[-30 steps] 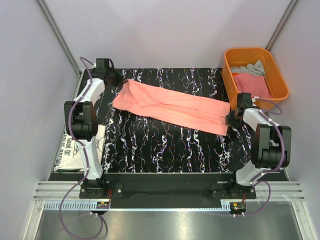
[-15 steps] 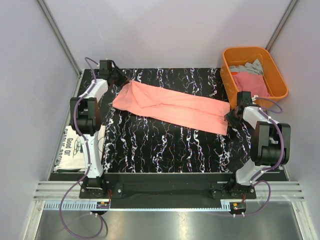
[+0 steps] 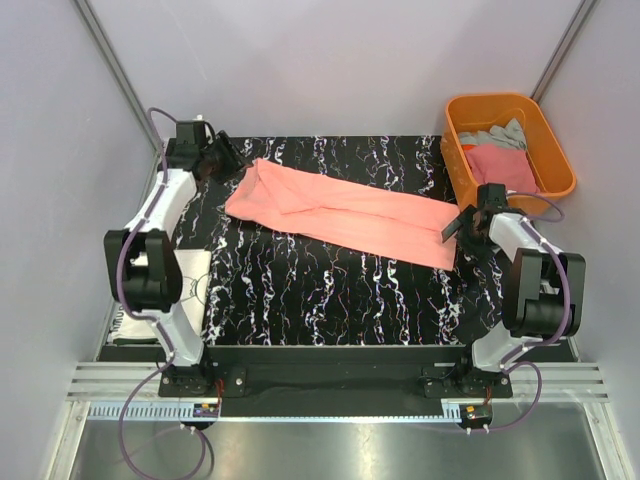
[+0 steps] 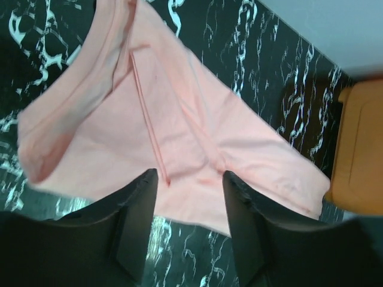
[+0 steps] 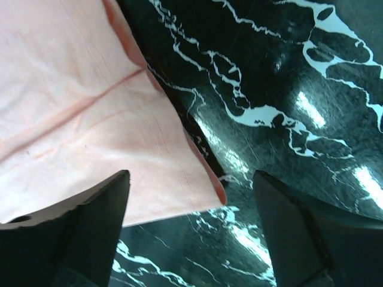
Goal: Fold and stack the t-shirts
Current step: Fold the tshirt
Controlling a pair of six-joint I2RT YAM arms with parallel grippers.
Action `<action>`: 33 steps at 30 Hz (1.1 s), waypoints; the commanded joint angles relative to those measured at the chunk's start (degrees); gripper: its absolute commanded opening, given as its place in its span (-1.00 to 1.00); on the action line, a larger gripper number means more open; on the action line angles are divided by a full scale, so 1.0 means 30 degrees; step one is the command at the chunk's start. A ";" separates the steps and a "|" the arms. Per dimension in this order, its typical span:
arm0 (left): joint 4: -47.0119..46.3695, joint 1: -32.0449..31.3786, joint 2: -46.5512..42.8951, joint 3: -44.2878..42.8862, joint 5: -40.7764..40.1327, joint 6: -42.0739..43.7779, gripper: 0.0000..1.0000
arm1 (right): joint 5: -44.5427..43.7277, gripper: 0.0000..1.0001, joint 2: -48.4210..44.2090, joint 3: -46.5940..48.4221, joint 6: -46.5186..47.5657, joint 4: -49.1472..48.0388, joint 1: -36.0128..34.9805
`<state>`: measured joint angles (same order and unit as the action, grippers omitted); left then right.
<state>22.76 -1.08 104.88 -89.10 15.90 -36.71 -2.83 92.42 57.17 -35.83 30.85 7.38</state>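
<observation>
Supervisor: Tool state, garment position?
Operator: My left gripper (image 4: pixel 188 185) stood half open and right gripper (image 5: pixel 188 182) wide, holding nothing. Salmon t-shirt (image 3: pixel 345 212) lay in a long strip across the table's (image 3: pixel 330 300) far half. Risk, I judged: a finger catching an end hem would drag the fold open.

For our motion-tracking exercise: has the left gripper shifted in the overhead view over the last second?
Yes. The left gripper has drawn back leftward, away from the salmon t-shirt, toward the left edge of the table.
</observation>
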 commanded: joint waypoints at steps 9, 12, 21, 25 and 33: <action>-0.0205 0.0272 0.1540 0.1695 0.2609 0.0605 -0.30 | 0.1996 0.90 -0.2534 0.2945 0.2657 0.2723 -0.0115; 0.0116 0.0331 0.3093 0.0291 0.2844 0.0489 -0.35 | 0.3868 0.76 -0.3206 0.3034 0.3067 0.2724 -0.0115; 0.1463 0.1386 0.5381 -0.0506 0.1908 0.0634 -0.47 | 0.7621 0.19 -0.3012 0.3443 0.3479 0.1817 -0.1401; 0.1816 0.1474 0.5818 -0.0416 0.1260 0.1100 -0.47 | 0.6920 0.09 -0.0930 0.4467 0.2953 0.1494 -0.4183; 0.2256 0.0683 0.3042 -0.1269 0.0531 0.2714 -0.31 | 0.8003 0.05 0.3465 0.6197 0.2744 0.0937 -0.5330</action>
<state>29.82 2.04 121.30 -90.39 19.27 -31.46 19.20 100.40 72.51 -27.42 34.39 -9.06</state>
